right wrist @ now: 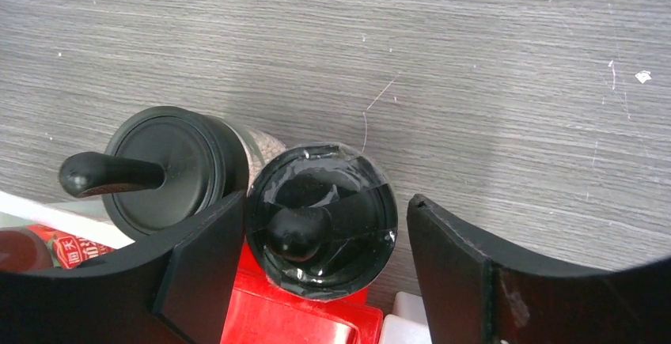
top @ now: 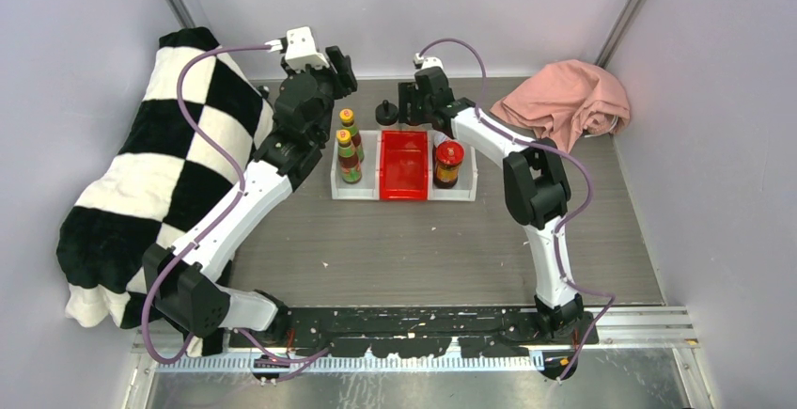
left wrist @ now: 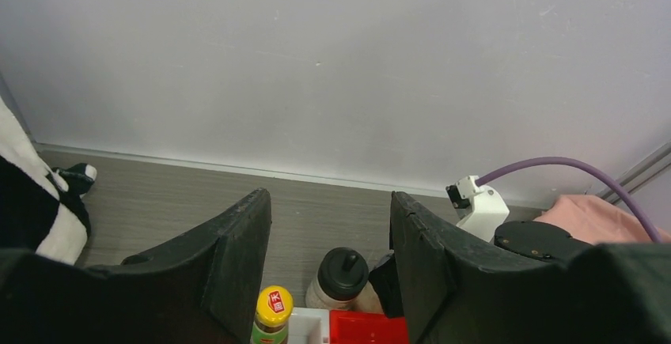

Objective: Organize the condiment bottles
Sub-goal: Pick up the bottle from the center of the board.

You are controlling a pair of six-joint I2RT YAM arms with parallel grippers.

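Observation:
Two yellow-capped red sauce bottles (top: 349, 155) stand in the left white bin (top: 336, 186). The red-lidded dark jar (top: 448, 163) stands in the right white bin (top: 468, 186). One black-lidded shaker (top: 386, 113) stands on the table behind the bins. The other shaker (right wrist: 320, 221) stands beside it, between the open fingers of my right gripper (right wrist: 326, 202); the left finger is at its lid and the right finger is apart from it. My left gripper (left wrist: 330, 209) is open and empty, raised behind the sauce bottles; one yellow cap (left wrist: 273, 307) and a shaker (left wrist: 342, 275) show below it.
A red bin (top: 404, 166) sits between the two white bins. A black-and-white checked blanket (top: 160, 174) lies along the left side. A pink cloth (top: 564, 99) lies at the back right. The back wall is close behind both grippers.

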